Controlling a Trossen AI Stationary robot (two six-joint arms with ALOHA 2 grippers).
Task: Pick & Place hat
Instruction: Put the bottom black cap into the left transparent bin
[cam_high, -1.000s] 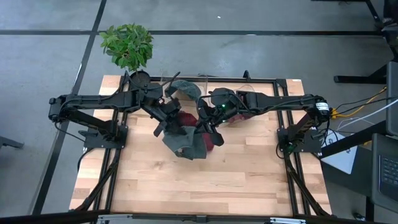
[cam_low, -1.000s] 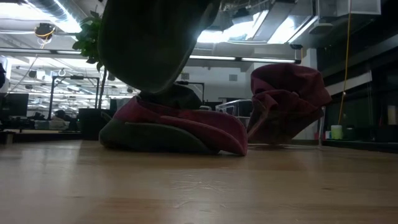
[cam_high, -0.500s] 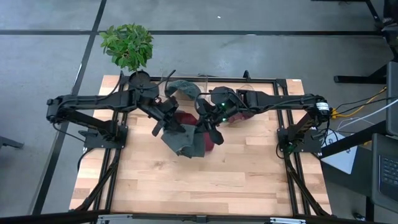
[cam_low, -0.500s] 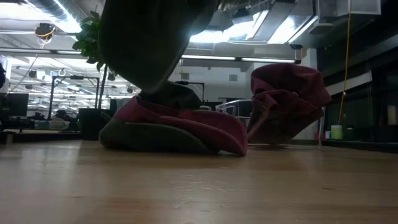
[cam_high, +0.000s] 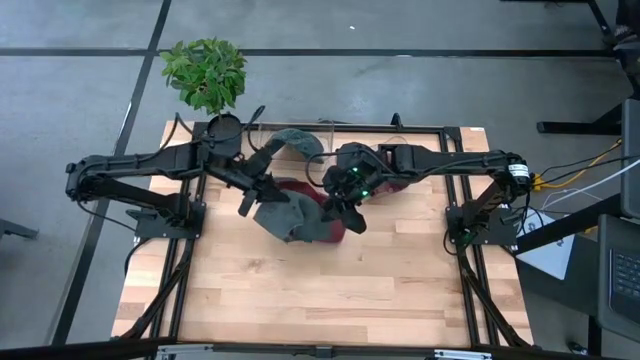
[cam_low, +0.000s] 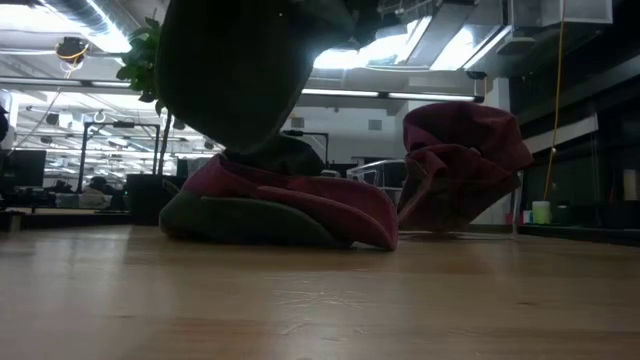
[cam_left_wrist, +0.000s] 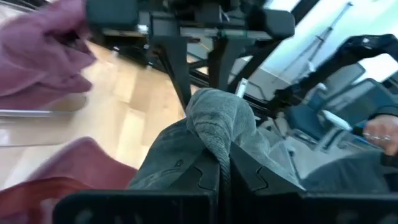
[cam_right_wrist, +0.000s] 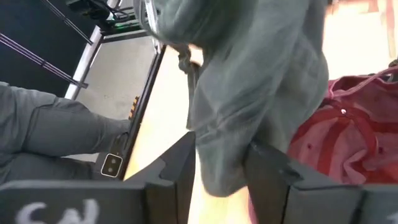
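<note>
The wooden table (cam_high: 300, 290) carries a black frame (cam_high: 440, 128) along its edges, and both dark arms reach in from the sides to meet near the middle of the far half. A potted plant (cam_high: 205, 72) stands at the far left corner, just inside the table edge.

A grey hat (cam_high: 292, 216) hangs in the air between the two grippers, above a red hat (cam_low: 300, 200) that lies flat on the wood. In the low view the grey hat (cam_low: 235, 70) is clear of the table and droops over the red one. Another red hat (cam_low: 460, 165) sits propped up farther back to the right, and a second grey hat (cam_high: 295, 142) rests near the far edge.

The left gripper (cam_left_wrist: 224, 168) is clamped tight on a fold of the grey hat, its fingers (cam_left_wrist: 252, 174) pressed together around the cloth. The right gripper (cam_right_wrist: 221, 171) stands partly apart with the grey cloth hanging between its fingers (cam_right_wrist: 177, 165); whether it presses the fabric cannot be told.
</note>
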